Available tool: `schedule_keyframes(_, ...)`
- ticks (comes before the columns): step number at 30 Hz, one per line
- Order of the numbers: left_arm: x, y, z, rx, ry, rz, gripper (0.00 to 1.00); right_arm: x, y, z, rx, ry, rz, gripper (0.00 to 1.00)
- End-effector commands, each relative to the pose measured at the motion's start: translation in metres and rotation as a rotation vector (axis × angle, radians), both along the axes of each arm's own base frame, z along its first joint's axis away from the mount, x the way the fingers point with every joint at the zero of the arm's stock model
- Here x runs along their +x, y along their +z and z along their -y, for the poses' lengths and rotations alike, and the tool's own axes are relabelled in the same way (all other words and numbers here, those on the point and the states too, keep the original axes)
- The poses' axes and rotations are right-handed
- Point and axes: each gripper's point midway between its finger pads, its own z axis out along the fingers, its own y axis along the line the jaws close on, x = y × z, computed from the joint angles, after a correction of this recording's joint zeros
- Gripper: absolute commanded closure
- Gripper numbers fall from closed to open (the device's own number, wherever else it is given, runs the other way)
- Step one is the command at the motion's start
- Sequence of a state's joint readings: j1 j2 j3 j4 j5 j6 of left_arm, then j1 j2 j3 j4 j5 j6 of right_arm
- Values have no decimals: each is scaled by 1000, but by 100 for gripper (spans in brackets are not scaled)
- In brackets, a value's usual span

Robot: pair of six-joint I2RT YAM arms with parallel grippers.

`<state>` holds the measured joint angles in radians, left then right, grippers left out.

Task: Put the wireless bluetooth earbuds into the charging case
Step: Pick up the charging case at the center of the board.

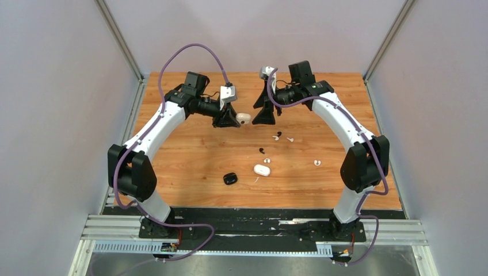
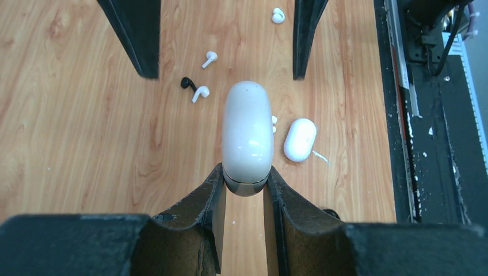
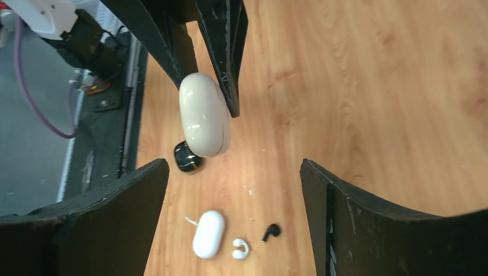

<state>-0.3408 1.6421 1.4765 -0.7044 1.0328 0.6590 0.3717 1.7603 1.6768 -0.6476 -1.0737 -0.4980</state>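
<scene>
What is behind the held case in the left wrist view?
Wooden table, plus a white earbud peeking past the right edge of the case. The rest of it is covered.

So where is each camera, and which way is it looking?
Top external: above and behind the robot, looking down on the wooden table; left arm and right arm show.
Left wrist: on the left arm, looking down past the left gripper, shut on the held white case.
Right wrist: on the right arm, looking through the open right gripper at that case.
Shared: both wrist views show the lying white case.
</scene>
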Motion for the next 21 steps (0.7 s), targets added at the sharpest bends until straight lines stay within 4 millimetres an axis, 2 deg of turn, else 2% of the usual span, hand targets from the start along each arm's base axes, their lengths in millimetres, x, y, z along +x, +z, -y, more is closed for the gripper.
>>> schedule_keyframes(1, -5, 9, 2, 2, -60, 139, 100, -32, 22, -8, 62, 119, -75, 16)
schedule_keyframes(6, -9, 11, 5, 7, -73, 160, 100, -29, 19, -12, 67, 133, -78, 28)
schedule_keyframes(21, -9, 23, 15, -36, -66, 102, 100, -24, 10, -31, 25, 151, 8, 47)
